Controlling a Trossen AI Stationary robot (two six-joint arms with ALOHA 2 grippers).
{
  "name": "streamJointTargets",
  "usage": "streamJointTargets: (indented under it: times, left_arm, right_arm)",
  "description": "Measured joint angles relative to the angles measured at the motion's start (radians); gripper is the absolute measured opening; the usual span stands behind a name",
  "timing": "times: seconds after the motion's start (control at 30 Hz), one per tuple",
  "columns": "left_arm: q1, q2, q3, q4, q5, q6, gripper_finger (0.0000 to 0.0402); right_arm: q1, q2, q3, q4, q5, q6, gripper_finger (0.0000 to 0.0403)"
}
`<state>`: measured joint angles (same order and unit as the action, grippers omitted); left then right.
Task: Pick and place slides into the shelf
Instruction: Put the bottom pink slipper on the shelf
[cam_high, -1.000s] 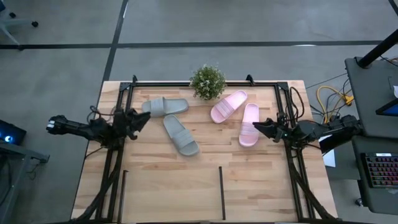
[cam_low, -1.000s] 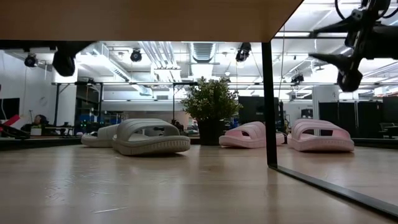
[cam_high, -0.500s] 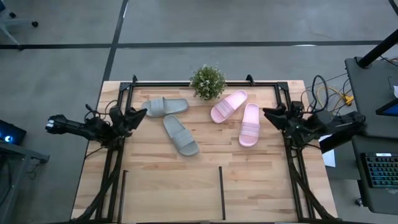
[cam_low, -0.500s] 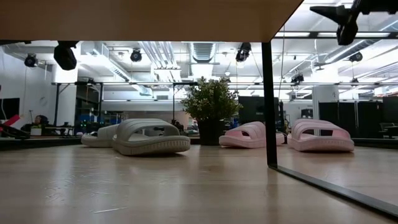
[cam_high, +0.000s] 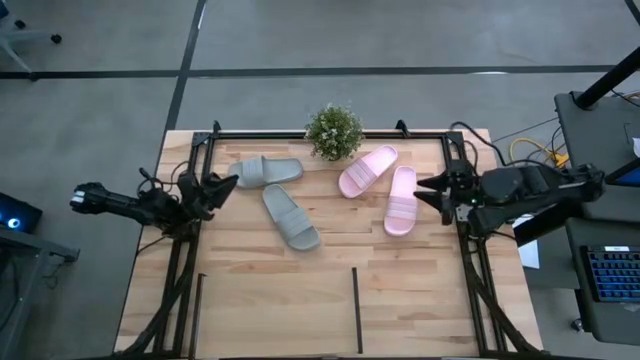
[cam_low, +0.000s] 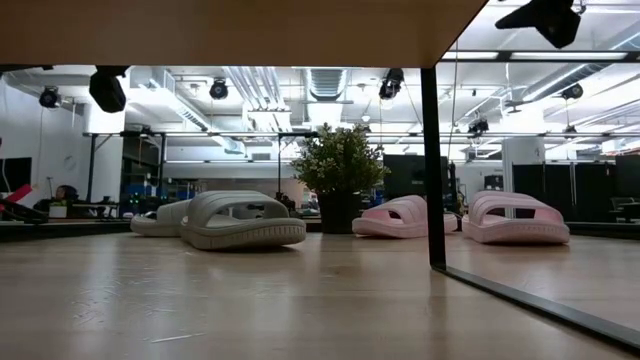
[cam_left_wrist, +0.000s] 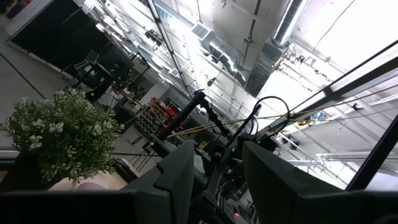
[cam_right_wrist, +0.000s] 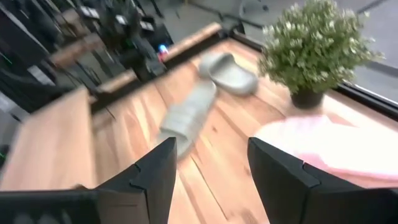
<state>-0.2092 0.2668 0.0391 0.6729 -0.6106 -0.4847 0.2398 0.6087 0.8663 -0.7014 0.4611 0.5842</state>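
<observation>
Right tool (cam_high: 428, 187) released, fingers spread, nothing between them. Over the last second it lifted higher beside the near pink slide and swung round; now it sits at 3 o'clock over the table (cam_high: 250, 290), tips pointing in at that slide (cam_high: 402, 201), high above it and off to its side, not touching. In the low view it has climbed to the top corner, well above the table. Right wrist view looks down past its fingers (cam_right_wrist: 155, 171) at pink rubber and the potted plant (cam_right_wrist: 317, 46).

Left tool (cam_high: 218, 188) released too, waiting at 9 o'clock; it rose a little and now points at the grey-green slide (cam_high: 265, 171).

All four slides unmoved: grey-green pair at 11 o'clock, second one (cam_high: 291, 217) nearer centre; other pink slide (cam_high: 367, 170) at 1 o'clock. Shelf bars (cam_high: 356, 310) at 6 o'clock, bays hold nothing. Likely a re-aim before the first pick; task barely started.
</observation>
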Motion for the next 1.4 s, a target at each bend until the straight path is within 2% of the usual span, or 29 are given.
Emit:
streamJointTargets:
  times: [0.37, 0.57, 1.13, 1.4]
  left_arm:
    - [0.000, 0.009, 0.000, 0.001, 0.001, -0.001, 0.0123]
    - [0.000, 0.022, 0.001, 0.000, 0.001, -0.006, 0.0123]
    - [0.000, 0.021, 0.001, 0.000, 0.001, -0.006, 0.0123]
    - [0.000, 0.032, 0.001, 0.000, 0.001, -0.006, 0.0123]
  right_arm:
    - [-0.011, 0.135, 0.136, -0.342, 0.003, 0.110, 0.0187]
    - [-0.069, 0.138, 0.141, -0.366, -0.058, 0.099, 0.0187]
    - [-0.536, 0.159, 0.139, -0.355, -0.533, -0.234, 0.0187]
    - [-0.760, 0.277, 0.139, -0.355, -0.761, -0.408, 0.0187]
